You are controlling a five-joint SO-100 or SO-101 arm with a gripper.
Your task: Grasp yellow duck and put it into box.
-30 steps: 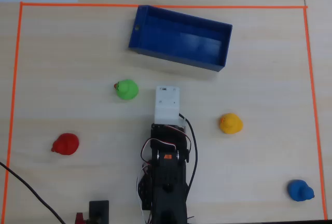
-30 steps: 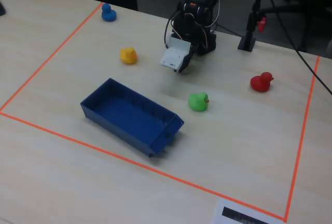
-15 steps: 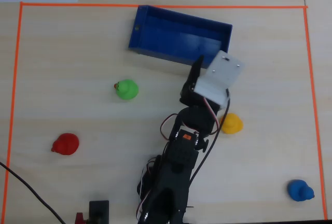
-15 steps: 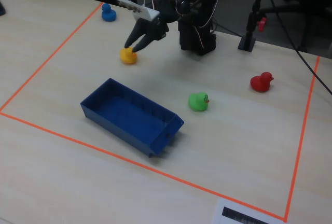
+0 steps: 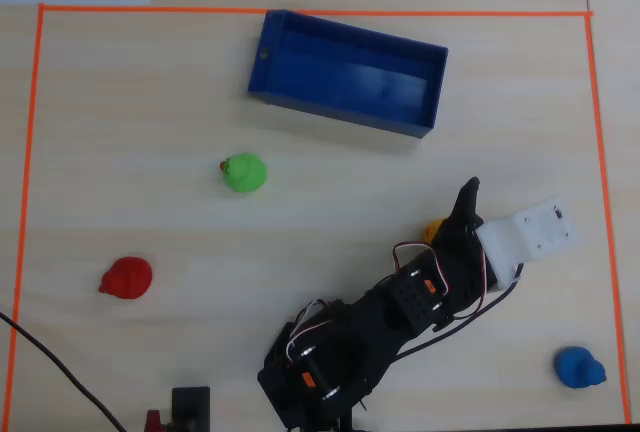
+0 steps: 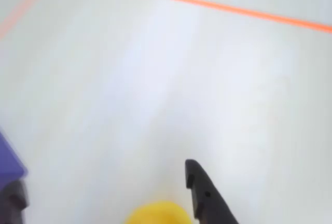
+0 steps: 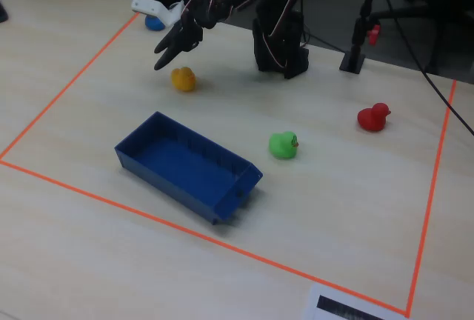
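Observation:
The yellow duck (image 7: 183,78) stands on the table, apart from the blue box (image 7: 185,164). My gripper (image 7: 164,59) hangs open just above and beside the duck, holding nothing. In the overhead view the arm covers most of the duck (image 5: 433,230), and the gripper (image 5: 463,200) points toward the right tape line. The wrist view shows the duck's top (image 6: 155,214) at the bottom edge, between the spread fingers of the gripper (image 6: 101,176) and close to the dark right finger (image 6: 205,198). A blue corner (image 6: 8,163) shows at the left edge there.
A green duck (image 5: 243,172), a red duck (image 5: 127,277) and a blue duck (image 5: 578,367) stand apart on the table. Orange tape (image 5: 598,182) frames the work area. A black stand (image 7: 355,57) is beside the arm's base.
The arm has swung from the middle of the table over to the yellow duck. The gripper now hangs higher and further out over the duck. No duck has moved.

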